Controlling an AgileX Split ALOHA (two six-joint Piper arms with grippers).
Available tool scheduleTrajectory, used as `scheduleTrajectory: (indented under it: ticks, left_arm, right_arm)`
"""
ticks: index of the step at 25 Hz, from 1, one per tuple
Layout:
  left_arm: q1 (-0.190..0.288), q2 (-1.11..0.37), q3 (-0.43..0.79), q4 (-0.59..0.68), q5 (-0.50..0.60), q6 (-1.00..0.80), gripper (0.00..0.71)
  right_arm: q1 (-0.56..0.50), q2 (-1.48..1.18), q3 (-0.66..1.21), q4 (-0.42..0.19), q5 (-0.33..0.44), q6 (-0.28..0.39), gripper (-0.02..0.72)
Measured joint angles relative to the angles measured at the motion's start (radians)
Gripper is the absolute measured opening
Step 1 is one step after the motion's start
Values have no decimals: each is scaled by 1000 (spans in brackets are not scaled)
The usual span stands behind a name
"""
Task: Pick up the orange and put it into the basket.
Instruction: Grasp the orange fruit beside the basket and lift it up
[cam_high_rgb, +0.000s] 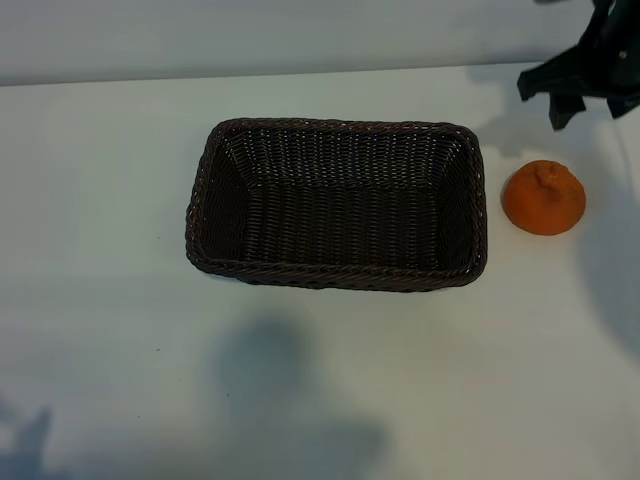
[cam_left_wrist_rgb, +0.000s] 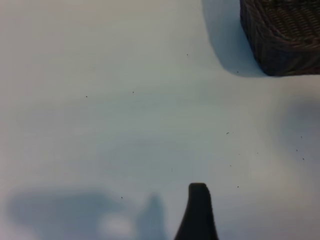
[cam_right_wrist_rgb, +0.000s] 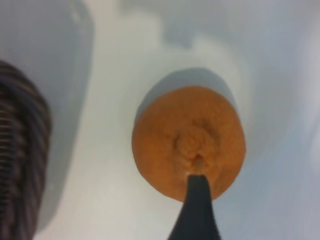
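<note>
Fingers of the right gripper (cam_high_rgb: 585, 85) look spread and empty above the orange (cam_high_rgb: 543, 198); straddle its widest part, beside the basket (cam_high_rgb: 335, 275), before squeezing.

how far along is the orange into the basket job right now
Nothing is finished: the basket holds nothing, and the orange sits on the table beside it. In hand: the right gripper hangs near the orange, not gripping. Left: grasp, lift, drop it in.
</note>
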Motion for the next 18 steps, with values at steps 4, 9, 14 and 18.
scheduleTrajectory:
  ticks: [4,9,14,18]
  left_arm:
    - [0,0,0,0,0,0,591]
    - [0,0,0,0,0,0,591]
    - [0,0,0,0,0,0,591]
    - [0,0,0,0,0,-1,591]
  right_arm:
    - [-3,65,0,15,6,-4,568]
    - [-3,111,0,33,9,-12,568]
    - [-3,129,-2,76,-7,-26,568]
    - [-3,160,-2,101,-13,-43,568]
